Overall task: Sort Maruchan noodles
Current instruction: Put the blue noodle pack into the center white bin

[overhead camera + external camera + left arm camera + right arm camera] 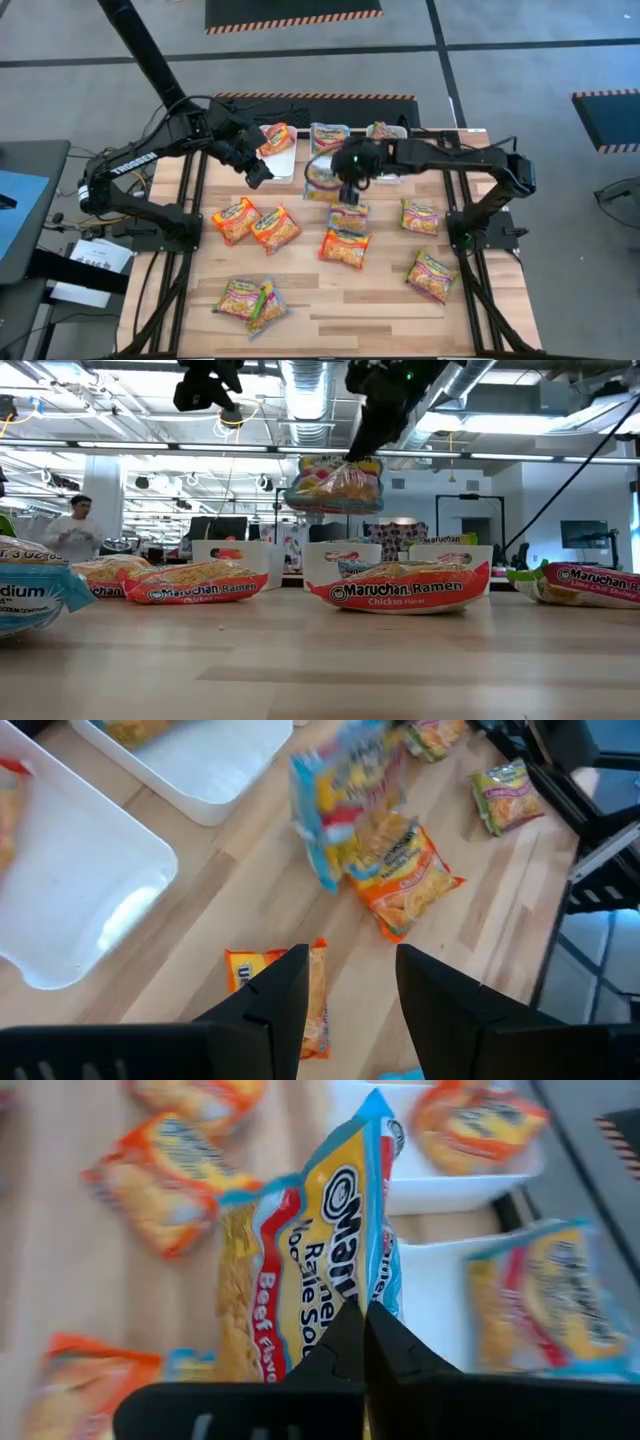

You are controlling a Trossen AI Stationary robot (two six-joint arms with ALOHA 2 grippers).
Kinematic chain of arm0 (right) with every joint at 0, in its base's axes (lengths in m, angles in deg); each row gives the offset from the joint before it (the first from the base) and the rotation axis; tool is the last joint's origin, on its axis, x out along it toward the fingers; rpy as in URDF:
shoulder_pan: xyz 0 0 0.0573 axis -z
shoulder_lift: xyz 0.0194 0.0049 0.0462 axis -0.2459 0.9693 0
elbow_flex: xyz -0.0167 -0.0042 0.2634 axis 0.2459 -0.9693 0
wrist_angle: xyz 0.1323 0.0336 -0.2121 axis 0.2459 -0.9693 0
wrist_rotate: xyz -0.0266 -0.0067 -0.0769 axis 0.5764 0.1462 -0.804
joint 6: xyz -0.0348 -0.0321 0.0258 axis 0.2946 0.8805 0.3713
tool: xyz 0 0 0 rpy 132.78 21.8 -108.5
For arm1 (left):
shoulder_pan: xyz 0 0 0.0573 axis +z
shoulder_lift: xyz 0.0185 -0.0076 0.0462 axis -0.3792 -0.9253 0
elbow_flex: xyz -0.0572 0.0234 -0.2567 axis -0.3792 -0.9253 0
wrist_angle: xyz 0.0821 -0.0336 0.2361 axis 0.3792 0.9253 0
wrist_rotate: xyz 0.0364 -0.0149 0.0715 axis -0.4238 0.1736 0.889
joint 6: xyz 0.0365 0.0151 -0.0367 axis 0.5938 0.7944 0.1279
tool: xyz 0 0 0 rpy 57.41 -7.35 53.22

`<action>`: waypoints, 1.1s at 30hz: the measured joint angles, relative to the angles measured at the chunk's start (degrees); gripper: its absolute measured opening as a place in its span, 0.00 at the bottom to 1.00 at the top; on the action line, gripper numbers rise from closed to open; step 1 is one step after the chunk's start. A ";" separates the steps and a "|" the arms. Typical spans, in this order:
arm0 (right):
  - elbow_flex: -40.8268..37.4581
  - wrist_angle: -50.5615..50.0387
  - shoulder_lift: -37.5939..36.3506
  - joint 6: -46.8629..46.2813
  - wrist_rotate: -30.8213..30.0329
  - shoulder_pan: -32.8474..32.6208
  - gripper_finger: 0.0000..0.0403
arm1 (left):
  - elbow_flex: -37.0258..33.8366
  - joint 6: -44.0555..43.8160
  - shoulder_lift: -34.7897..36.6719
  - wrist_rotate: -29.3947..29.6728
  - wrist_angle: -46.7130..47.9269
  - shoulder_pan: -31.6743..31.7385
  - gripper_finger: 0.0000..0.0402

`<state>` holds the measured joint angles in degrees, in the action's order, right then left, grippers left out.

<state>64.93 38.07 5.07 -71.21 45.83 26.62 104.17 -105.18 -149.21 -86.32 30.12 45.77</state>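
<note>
My right gripper (349, 190) is shut on a blue Beef-flavour Maruchan packet (321, 180), held in the air in front of the middle bin; the low view shows that packet (335, 485) well above the table. My left gripper (258, 172) hovers open near the left bin, touching nothing; in its wrist view the open fingers (350, 970) stand over an orange packet (312, 995) that lies flat on the table. Several orange packets (275, 228) and green-pink packets (432, 274) lie flat on the wood. My right gripper pinches the blue packet between its two shut fingers at an edge of the wrapper (358, 1295), coming from above. The packet is lifted clear of the table and hangs tilted below the fingertips (362, 452).
Three white bins stand along the far edge: the left bin (288, 160) holds an orange packet, the middle bin (345, 128) a blue one, the right bin (400, 131) a green-pink one. A person (72, 530) stands in the room beyond.
</note>
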 joint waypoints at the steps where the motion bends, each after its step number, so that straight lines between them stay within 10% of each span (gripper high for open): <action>1: 0.00 0.17 0.00 0.69 -0.40 1.31 0.01 | 0.00 0.43 0.00 0.82 0.02 0.00 0.34; 33: 0.42 21.83 4.29 20.59 1.49 21.39 0.01 | 0.00 18.41 0.00 16.23 -7.25 10.90 0.34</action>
<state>65.34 59.90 9.36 -50.62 47.32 48.01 104.17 -86.77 -149.21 -70.09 22.87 56.66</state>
